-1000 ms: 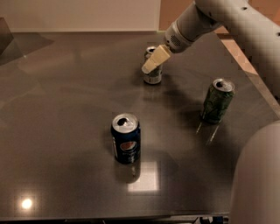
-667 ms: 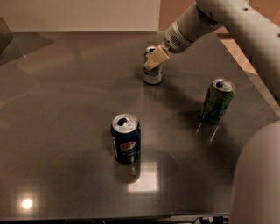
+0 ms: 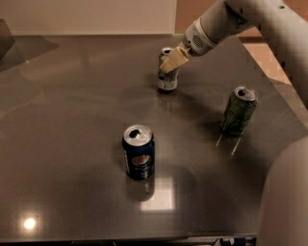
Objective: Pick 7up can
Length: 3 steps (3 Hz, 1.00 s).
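the hand [image 3: 170, 63] sits right at the top of the 7up can [image 3: 167, 81], far side of the desk [image 3: 72, 120]. can't tell if it's open or clamped.

Upright 7up can [image 3: 167, 81]; gripper [image 3: 172, 62] at top

Robot test space, lab-like rather than domestic: a dark, glossy surface [image 3: 72, 120] mirrors ceiling lights, with a bare pale wall [image 3: 96, 14] behind the 7up can [image 3: 167, 82] and tan flooring [image 3: 267, 54] to that can's right. A Pepsi can [image 3: 138, 158] and a green can [image 3: 238, 113] stand well apart from it. A white robot arm [image 3: 226, 21] holds its gripper [image 3: 169, 62] at the 7up can's top.
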### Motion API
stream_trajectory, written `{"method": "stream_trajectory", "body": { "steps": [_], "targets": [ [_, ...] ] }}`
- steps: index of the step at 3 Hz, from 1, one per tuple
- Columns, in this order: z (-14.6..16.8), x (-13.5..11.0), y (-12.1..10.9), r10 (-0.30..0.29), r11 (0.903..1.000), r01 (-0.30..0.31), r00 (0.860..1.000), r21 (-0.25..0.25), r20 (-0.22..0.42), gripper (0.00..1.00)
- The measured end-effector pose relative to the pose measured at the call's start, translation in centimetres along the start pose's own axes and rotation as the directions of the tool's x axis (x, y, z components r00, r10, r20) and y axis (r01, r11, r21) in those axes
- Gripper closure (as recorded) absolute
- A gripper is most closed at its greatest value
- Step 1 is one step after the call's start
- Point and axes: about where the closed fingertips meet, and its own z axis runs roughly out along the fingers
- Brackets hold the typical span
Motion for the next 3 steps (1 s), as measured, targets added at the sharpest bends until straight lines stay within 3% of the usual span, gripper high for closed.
{"method": "stream_trajectory", "body": {
  "steps": [1, 3],
  "targets": [
    [-2.4, -1.0, 1.9, -0.040, 0.9981, 0.041, 0.999, -0.046, 0.027, 1.00],
    [-7.7, -3.1, 6.4, -0.183, 0.9751, 0.184, 0.983, -0.124, 0.023, 1.00]
  ]
}}
